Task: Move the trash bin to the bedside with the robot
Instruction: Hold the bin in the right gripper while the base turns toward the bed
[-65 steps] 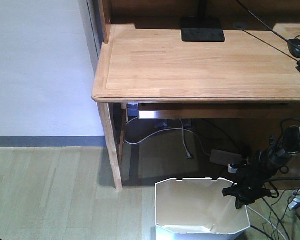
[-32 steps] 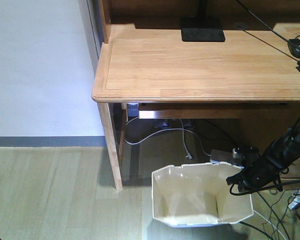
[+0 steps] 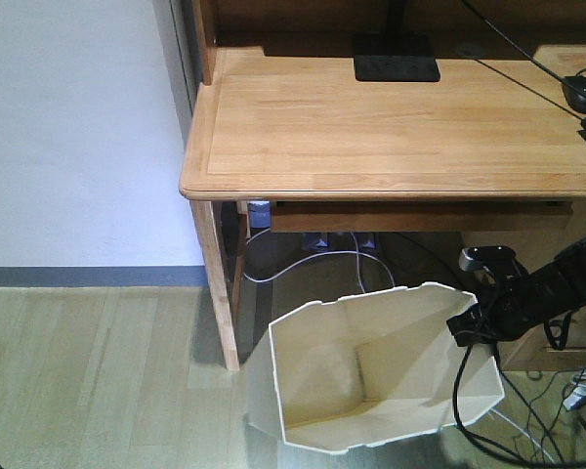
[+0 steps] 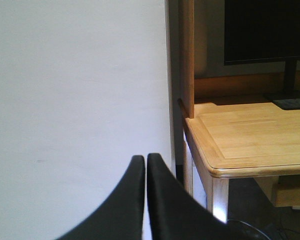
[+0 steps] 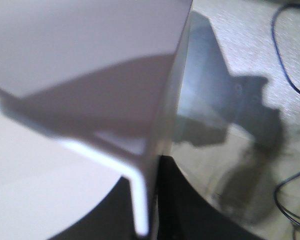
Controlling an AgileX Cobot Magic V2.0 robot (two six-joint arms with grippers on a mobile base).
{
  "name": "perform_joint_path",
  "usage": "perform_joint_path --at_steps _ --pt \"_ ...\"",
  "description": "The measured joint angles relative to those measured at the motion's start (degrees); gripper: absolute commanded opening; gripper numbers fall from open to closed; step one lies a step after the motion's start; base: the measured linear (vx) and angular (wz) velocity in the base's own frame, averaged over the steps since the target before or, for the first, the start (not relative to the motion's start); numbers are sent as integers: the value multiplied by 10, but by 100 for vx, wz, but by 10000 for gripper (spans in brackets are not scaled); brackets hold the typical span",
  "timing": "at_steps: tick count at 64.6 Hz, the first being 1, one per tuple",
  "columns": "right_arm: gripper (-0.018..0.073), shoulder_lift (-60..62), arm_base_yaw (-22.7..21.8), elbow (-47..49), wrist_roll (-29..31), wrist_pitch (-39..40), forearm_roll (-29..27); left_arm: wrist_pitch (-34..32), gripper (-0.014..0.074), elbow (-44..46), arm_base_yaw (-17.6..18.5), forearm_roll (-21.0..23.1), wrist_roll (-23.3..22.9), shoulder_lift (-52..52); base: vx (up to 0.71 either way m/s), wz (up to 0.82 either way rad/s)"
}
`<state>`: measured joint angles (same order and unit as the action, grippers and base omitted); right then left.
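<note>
The white trash bin hangs tilted in front of the wooden desk, its cream inside turned toward the camera. My right gripper is shut on the bin's right rim; the black robot arm reaches in from the right. In the right wrist view the bin wall fills the left half of the frame, and its rim edge is pinched between the two black fingers. My left gripper is shut with nothing in it, facing a white wall. The bedside is out of view.
A light wooden desk stands ahead, its leg left of the bin. Cables and a power strip lie under it. More cables trail at the right. A monitor base and mouse sit on the desk.
The right gripper has risen and lifted the bin's right rim; the bin has come up, tipped and shifted left, showing more of its inside.
</note>
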<state>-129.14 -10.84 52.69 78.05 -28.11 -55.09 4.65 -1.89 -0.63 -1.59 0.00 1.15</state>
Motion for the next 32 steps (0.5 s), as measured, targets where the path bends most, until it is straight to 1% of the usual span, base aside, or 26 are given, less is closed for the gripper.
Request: perform_joint_path --at_steps 13,32 --pt "-5 33 1 -9 8 -53 -8 0 -6 0 0 0 0 0 0 0" --pt "-5 35 2 -9 8 -56 -8 0 -6 0 0 0 0 0 0 0"
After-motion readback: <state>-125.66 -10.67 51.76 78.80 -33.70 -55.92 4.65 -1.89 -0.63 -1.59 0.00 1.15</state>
